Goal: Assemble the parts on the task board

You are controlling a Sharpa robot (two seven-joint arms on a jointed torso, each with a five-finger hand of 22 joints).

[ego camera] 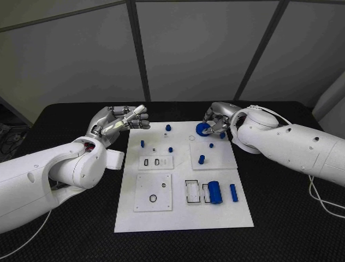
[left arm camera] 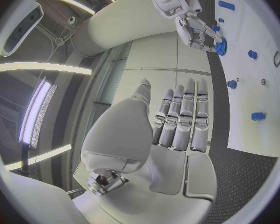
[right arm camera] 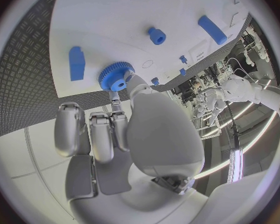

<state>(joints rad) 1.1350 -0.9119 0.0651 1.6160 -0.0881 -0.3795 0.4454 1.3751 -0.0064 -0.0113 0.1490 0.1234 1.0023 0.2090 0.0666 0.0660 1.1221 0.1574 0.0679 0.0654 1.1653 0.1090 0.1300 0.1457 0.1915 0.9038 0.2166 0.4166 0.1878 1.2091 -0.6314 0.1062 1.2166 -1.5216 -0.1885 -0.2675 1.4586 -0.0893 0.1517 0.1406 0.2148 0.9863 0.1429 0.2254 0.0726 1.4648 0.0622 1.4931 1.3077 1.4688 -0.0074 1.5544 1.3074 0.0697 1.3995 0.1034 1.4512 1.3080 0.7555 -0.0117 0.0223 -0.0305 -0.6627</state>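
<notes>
Grey wall panels divided by dark vertical and slanted frame strips stand behind the black table. The table surface carries a fine raised tread pattern. Long bright strip lights run overhead across the ceiling.

Task board lies centred on the table. Gear at the board's far right, in the right hand; left hand beyond its far left corner.
</notes>
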